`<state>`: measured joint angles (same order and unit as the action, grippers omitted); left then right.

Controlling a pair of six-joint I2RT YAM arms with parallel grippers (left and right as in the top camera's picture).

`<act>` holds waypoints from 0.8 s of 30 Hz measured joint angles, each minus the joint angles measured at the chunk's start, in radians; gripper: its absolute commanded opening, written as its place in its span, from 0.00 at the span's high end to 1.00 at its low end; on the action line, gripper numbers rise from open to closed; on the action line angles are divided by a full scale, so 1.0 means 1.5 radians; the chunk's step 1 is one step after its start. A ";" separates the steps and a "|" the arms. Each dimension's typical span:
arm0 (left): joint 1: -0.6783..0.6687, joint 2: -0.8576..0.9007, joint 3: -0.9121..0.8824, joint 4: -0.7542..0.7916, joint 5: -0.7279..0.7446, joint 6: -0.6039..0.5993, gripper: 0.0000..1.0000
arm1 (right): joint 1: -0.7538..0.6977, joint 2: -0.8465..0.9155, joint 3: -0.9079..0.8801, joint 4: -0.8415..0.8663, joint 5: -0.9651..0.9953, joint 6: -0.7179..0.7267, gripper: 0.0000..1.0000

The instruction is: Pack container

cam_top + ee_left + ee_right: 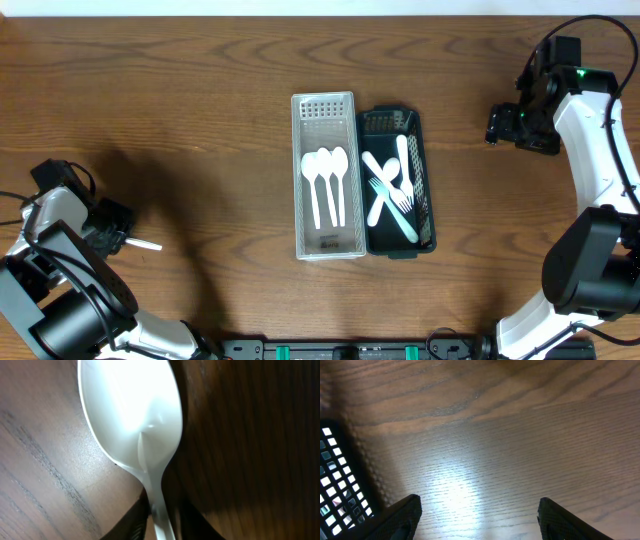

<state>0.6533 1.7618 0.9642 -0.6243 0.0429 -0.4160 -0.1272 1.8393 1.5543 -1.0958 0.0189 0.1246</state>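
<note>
At the middle of the table [180, 120] sit the two containers, side by side and touching along their long walls. The pale tray [325, 106] holds three white spoons [325, 180] laid neatly parallel, bowls toward its perforated far end. The dark tray [386, 122] to its right holds a looser heap of white cutlery [400, 195] crossing over itself. Forks are plain among them; the rest I cannot sort by type.

Packing looks well along but not finished. One more white spoon [130, 410] is out of the trays, well away at the table's left edge, its handle between the still-closing jaws of the left gripper [125, 240] and its bowl filling the left wrist view close above the wood. By my reading it belongs with the other three, so the grip, a carry across to the pale tray and a release remain. No other loose cutlery shows on the table in the overhead view.

The right gripper [477, 520] hangs over bare wood just beyond the dark tray's right wall, jaws wide apart and holding nothing.
</note>
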 measured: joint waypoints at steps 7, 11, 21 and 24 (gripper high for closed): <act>0.000 0.000 0.000 -0.002 0.002 -0.001 0.94 | 0.000 0.000 0.000 -0.001 0.000 0.000 0.22; 0.000 0.000 0.000 -0.002 0.002 -0.001 0.94 | 0.000 0.000 0.000 -0.002 0.000 0.000 0.23; -0.007 -0.007 -0.001 -0.010 0.023 0.002 0.94 | 0.000 0.000 0.000 -0.002 0.000 0.000 0.22; -0.042 -0.044 -0.002 -0.035 0.041 0.009 0.94 | 0.000 0.000 0.000 -0.003 0.000 0.000 0.22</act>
<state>0.5896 1.6962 0.9607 -0.6762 0.1047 -0.4019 -0.1272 1.8393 1.5543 -1.0996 0.0185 0.1246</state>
